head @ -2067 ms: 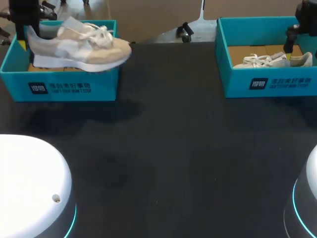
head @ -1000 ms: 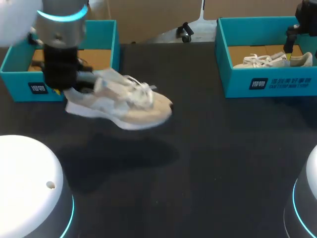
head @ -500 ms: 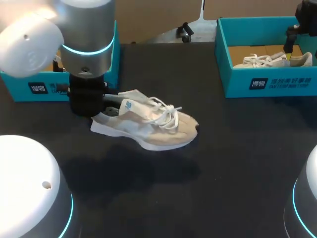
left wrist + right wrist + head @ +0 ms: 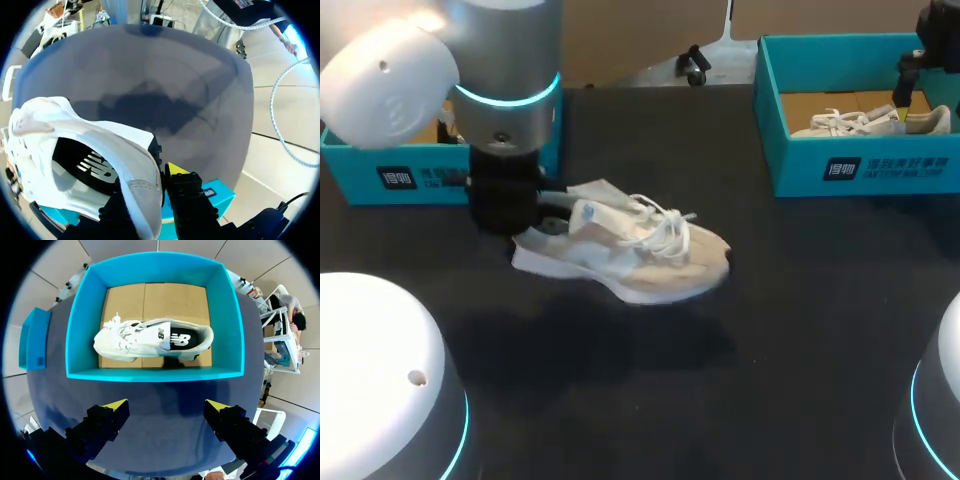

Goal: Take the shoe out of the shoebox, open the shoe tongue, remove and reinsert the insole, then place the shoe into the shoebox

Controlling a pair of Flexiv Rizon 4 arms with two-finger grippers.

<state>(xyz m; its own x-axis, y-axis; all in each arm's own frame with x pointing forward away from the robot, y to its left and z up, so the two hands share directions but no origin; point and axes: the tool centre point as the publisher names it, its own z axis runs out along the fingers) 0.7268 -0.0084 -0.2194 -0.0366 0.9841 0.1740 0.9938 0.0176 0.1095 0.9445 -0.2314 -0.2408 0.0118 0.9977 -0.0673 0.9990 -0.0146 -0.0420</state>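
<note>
At the upper left of the head view you have the left shoebox [image 4: 380,178], a straight-walled teal cardboard box. It is half hidden behind the glossy white and grey shell of your left arm [image 4: 505,90]. Just right of it, left of centre, the left gripper [image 4: 152,185] is clenched on the padded heel collar of the shoe [image 4: 640,262], with one yellow-tipped finger outside it. The shoe is a low beige-and-white trainer with soft fabric panels and white laces. Its toe points right, and it is out of the box over the matte black counter [image 4: 770,330]. Its sole is clear of the counter. At the upper right, the right shoebox [image 4: 880,165], in the same teal card with a brown floor, holds a second shoe [image 4: 850,124], which is white. The right gripper [image 4: 166,407] hangs above it, fingers spread wide, grasping nothing.
</note>
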